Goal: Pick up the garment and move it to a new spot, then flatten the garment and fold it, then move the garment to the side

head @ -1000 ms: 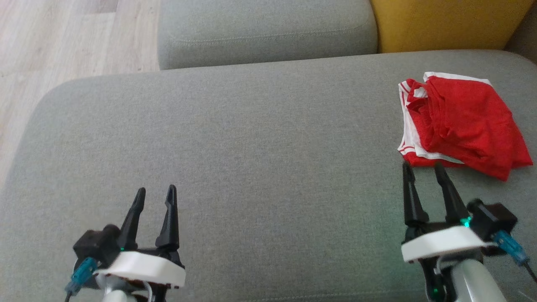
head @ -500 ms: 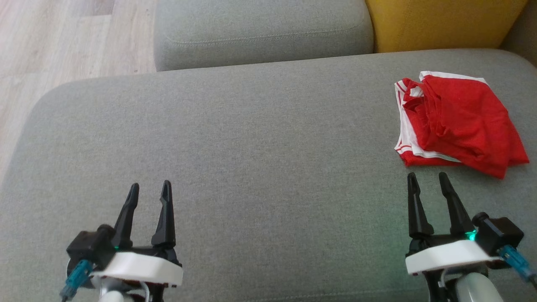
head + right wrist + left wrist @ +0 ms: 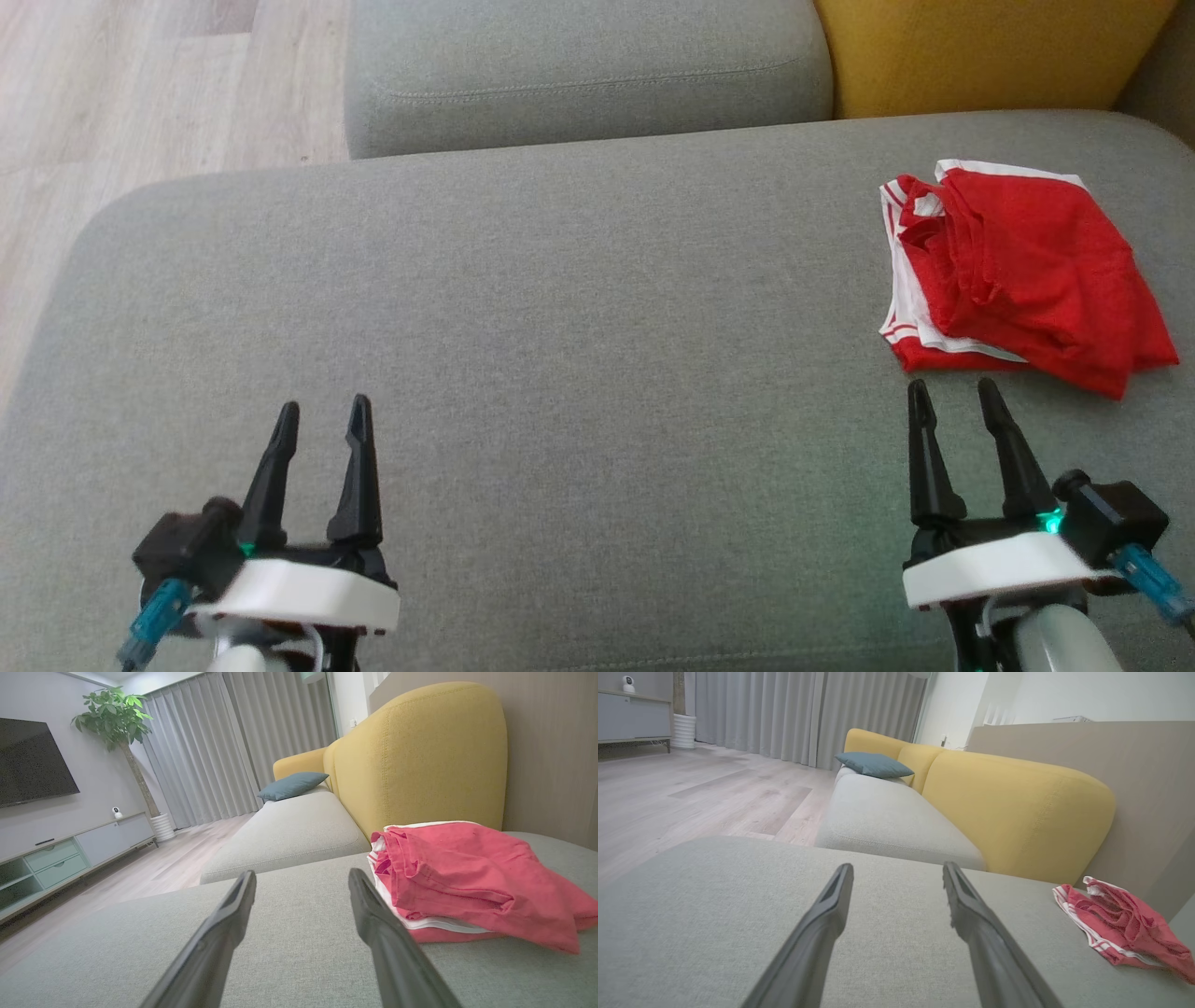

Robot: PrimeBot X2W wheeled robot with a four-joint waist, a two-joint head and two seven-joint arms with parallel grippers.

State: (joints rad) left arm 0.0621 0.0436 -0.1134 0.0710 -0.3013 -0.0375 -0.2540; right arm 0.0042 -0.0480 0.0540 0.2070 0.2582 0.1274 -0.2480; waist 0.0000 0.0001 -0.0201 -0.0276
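Your right end effector has drawn back, leaving the folded garment just ahead. It and the left end effector stand wide and empty, so the task is likely finished.

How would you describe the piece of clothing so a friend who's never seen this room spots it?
Find the wide grey sofa seat, then look to its right end near the yellow backrest. There lies a folded red garment with white striped edging, just beyond the right gripper. Everything around it is plain grey fabric.
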